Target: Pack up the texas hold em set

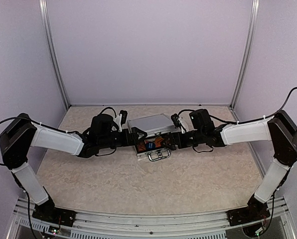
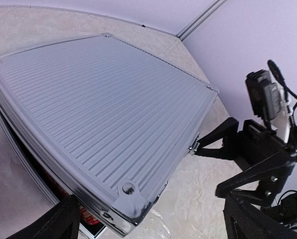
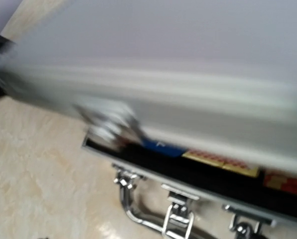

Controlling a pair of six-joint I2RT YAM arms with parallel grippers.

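Beige marbled tabletop [image 1: 138, 189]; plain lilac walls [image 1: 148, 50] around; silver corner posts [image 1: 54, 55] behind.

A beige marbled desk [image 1: 138, 184] sits boxed in by plain pale lilac walls [image 1: 148, 50], slim metal posts [image 1: 54, 55] at the back corners, a metal rail [image 1: 148, 219] along its near edge, evenly lit.
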